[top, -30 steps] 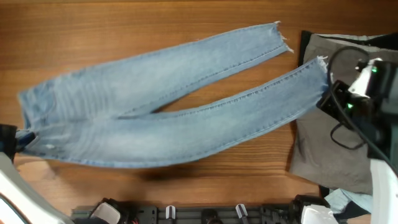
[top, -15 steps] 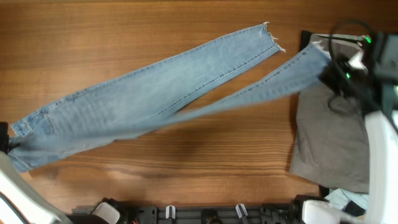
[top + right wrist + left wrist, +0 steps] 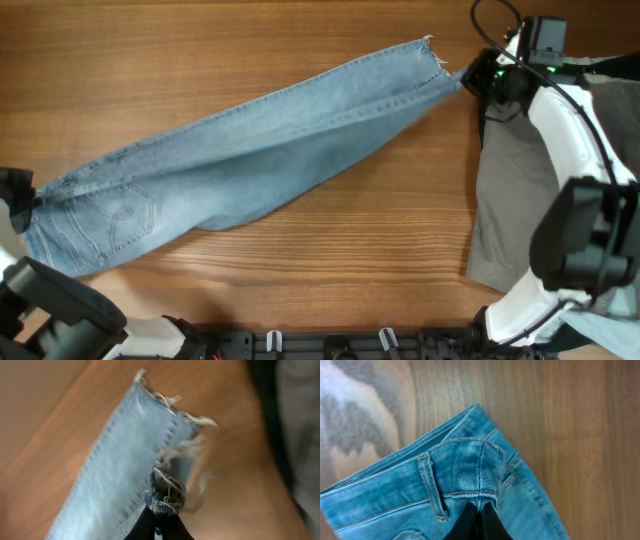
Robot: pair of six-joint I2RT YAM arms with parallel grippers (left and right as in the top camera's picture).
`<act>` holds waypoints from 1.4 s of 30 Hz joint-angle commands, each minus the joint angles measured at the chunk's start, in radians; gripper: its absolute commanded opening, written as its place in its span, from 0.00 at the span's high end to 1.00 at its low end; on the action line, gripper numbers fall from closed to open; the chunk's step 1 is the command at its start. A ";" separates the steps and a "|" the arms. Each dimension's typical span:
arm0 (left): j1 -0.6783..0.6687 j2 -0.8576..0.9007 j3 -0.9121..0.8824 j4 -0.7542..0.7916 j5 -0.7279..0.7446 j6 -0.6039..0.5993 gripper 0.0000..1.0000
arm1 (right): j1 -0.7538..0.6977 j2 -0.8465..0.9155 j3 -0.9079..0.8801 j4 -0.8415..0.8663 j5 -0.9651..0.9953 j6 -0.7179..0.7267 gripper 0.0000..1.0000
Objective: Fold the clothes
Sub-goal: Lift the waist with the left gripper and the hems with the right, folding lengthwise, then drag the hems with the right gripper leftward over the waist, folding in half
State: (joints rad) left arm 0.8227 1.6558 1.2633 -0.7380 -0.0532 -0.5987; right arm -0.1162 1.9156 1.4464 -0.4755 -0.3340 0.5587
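Observation:
The light-blue jeans lie folded lengthwise, one leg over the other, slanting from the waist at lower left to the frayed hems at upper right. A stitched back pocket faces up. My left gripper is shut on the waistband at the table's left edge. My right gripper is shut on the frayed hem of the upper leg, next to the lower leg's hem. The grey-khaki trousers lie flat at the right.
The wooden table shows bare below the jeans. A dark cloth edge lines the khaki trousers' left side. Light-blue fabric sits at the bottom right corner. Clamps and mounts run along the front edge.
My right gripper carried the near leg's hem up and back over the far leg's hem. My left gripper turned the waist over, so the legs stack and the back pocket faces up.

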 commanded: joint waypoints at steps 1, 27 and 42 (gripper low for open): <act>0.004 -0.002 0.018 0.080 0.001 -0.065 0.96 | 0.008 0.072 0.012 0.106 -0.034 0.118 0.96; -0.113 0.093 0.018 0.171 0.014 0.065 0.16 | 0.009 0.168 0.012 0.226 0.043 -0.114 0.00; -0.248 0.093 0.013 -0.060 0.281 0.334 0.58 | -0.004 0.241 0.012 0.190 0.056 -0.288 0.05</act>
State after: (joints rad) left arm 0.6456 1.7432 1.2675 -0.7822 0.1608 -0.3927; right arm -0.1253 2.0861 1.4479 -0.3229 -0.2996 0.3332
